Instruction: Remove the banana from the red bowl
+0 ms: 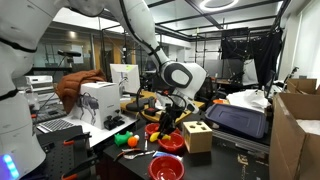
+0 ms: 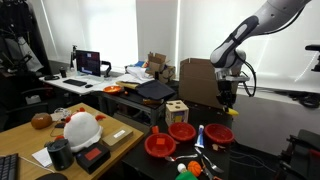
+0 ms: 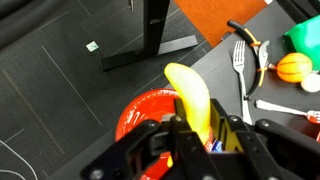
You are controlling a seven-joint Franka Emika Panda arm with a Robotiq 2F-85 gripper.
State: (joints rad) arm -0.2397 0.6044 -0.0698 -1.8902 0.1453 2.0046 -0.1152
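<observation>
- Right now you are gripping the banana (image 3: 190, 98) — the gripper (image 3: 203, 130) is clamped on its lower end, at the bottom centre of the wrist view.
- The banana is hanging above the red bowl (image 3: 140, 112), not resting in it.
- A fork (image 3: 238, 62) and an orange ball (image 3: 291, 67) are lying at the right of the frame.

Wrist view: lower end of the banana (image 3: 190, 95) is hidden behind the gripper (image 3: 205, 128), whose dark body also covers pt of the red bowl (image 3: 138, 115) & is cut off by the bottom edge. A green item (image 3: 305, 35) is cropped at the right edge. In both exterior views the banana is small but easy to tell apart from the dark gripper.
</observation>
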